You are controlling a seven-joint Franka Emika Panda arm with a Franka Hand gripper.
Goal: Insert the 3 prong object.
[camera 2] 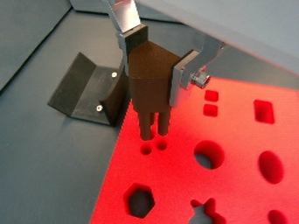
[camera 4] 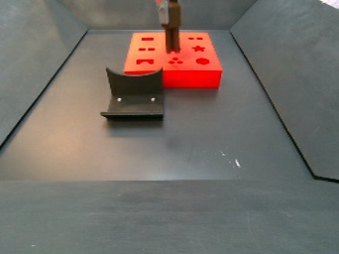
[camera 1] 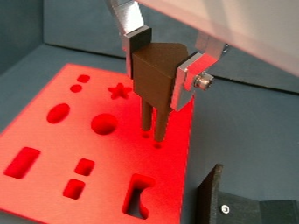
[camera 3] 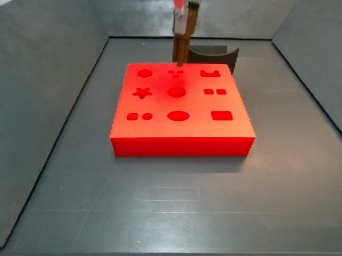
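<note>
My gripper is shut on the 3 prong object, a brown piece with narrow rods pointing down, held upright between the silver fingers. It also shows in a wrist view. The rod tips hang just over the red block by a group of small round holes near the block's edge. I cannot tell whether the tips touch it. In both side views the gripper holds the object over the block at the side nearest the fixture.
The red block has several shaped holes: a star, circles, ovals, squares. The dark fixture stands on the grey floor just beside the block, also in both wrist views. Grey walls enclose the floor.
</note>
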